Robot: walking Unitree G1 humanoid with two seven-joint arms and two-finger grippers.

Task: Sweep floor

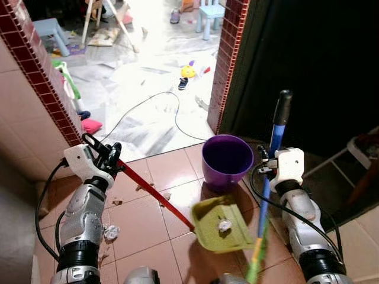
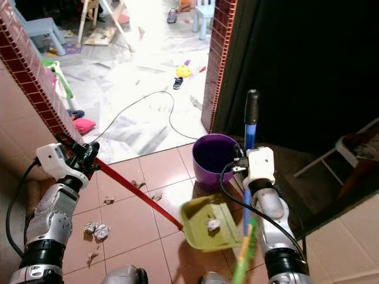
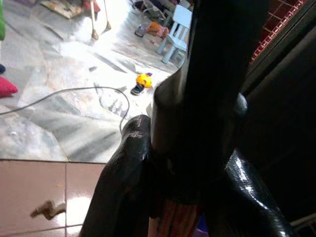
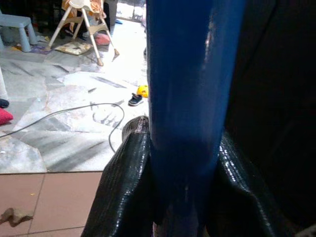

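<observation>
My left gripper (image 1: 111,155) is shut on the red handle (image 1: 155,194) of a green dustpan (image 1: 224,225), which is lifted and holds a crumpled paper ball (image 1: 224,225). My right gripper (image 1: 265,158) is shut on the blue broom handle (image 1: 276,137), which stands nearly upright with green bristles (image 1: 256,260) at the bottom. A purple bin (image 1: 227,160) stands just beyond the dustpan. Paper scraps (image 2: 95,231) lie on the brown tiles near my left arm. In the left wrist view the fingers (image 3: 123,187) clamp the dark handle; in the right wrist view the fingers (image 4: 123,192) clamp the blue handle (image 4: 190,98).
A red-tiled wall edge (image 1: 41,71) is at left and a red-tiled pillar (image 1: 230,53) beside a dark doorway at right. Beyond is a grey marble floor with a cable (image 1: 148,106), a yellow toy (image 1: 188,71), a small blue chair (image 1: 210,15) and a pink cushion (image 1: 90,125).
</observation>
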